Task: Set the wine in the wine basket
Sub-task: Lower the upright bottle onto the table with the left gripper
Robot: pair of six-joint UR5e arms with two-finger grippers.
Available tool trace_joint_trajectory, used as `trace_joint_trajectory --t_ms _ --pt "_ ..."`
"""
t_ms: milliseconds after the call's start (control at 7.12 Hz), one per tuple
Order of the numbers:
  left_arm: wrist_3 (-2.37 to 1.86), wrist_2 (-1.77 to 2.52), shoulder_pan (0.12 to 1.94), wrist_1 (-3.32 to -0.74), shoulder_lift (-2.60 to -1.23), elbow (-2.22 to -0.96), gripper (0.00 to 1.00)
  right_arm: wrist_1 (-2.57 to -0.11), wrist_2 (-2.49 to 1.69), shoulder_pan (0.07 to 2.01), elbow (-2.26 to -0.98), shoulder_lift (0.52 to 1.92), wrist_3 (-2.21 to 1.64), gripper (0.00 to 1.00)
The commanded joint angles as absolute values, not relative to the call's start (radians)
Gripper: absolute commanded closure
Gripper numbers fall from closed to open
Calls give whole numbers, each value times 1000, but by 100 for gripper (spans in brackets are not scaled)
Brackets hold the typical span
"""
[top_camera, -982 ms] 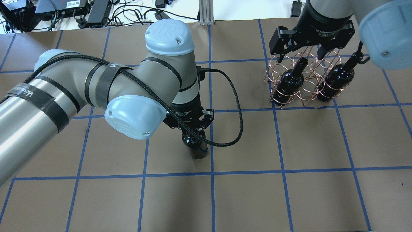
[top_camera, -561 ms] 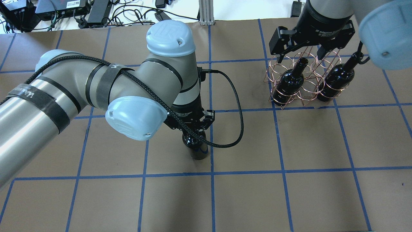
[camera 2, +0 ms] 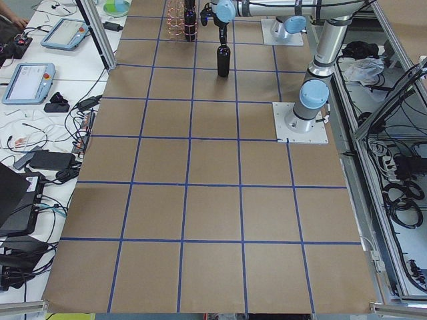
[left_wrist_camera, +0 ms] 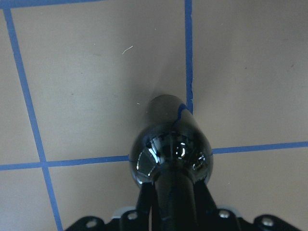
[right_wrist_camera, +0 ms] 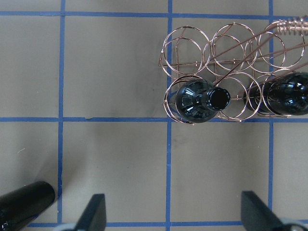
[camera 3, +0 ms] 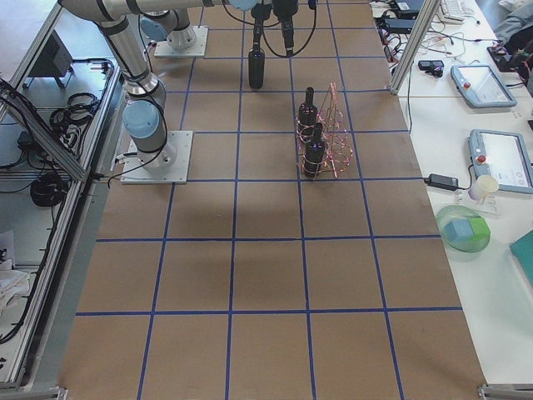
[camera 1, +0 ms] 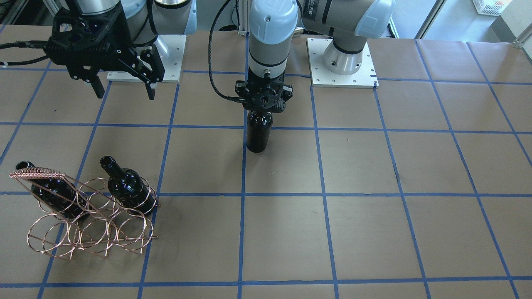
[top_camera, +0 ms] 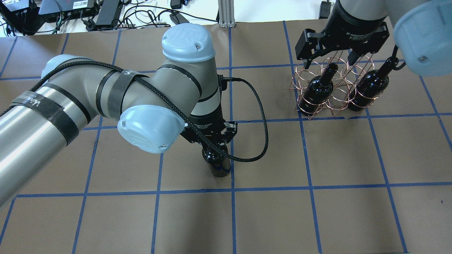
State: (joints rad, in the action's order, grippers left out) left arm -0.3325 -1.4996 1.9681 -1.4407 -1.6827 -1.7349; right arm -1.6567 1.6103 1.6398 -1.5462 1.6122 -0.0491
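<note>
Left gripper: mine, clamped round the neck of the wine. The bottle is upright near the middle of the tabletop; I can't tell whether its base is clear. Risk: slick glass and a high, narrow hold, so it may swing or slide on a quick carry. Wine basket at 2 o'clock in the overhead view, two bottles in. The thin wire could snag or tip. Right gripper, spread wide and empty, hangs above it, so a clash is possible.

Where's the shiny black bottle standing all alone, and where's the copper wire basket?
Glossy black glass wine bottle [camera 1: 259,133] standing alone: front-facing view, middle of its body.
Copper-coloured wire wine basket [camera 1: 39,171]: front-facing view, on its coil-wrapped handle.
</note>
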Motion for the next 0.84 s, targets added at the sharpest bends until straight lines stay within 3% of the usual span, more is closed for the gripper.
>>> trace_joint_trajectory --t_ms 0,140,281,421,561,702 --pt "-333 -1500 1968 -1445 -1687 -1736 100 -1657 1609 1640 -1546 1612 -49 0" --pt "-333 -1500 1968 -1445 -1689 -1741 91 -1657 1603 1640 -1546 1612 -49 0" --pt "-331 -1500 1968 -1445 -1689 -1747 55 -1657 1598 1640 -1546 1612 -49 0" --pt "-336 -1496 1968 -1443 -1687 -1744 9 -1657 1598 1640 -1546 1611 -51 0" --pt "-333 -1497 1968 -1439 -1677 -1727 0 -1657 1608 1640 -1546 1611 -48 0" --pt "-333 -1491 1968 -1442 -1675 -1704 0 -1657 1611 1640 -1546 1612 -49 0"
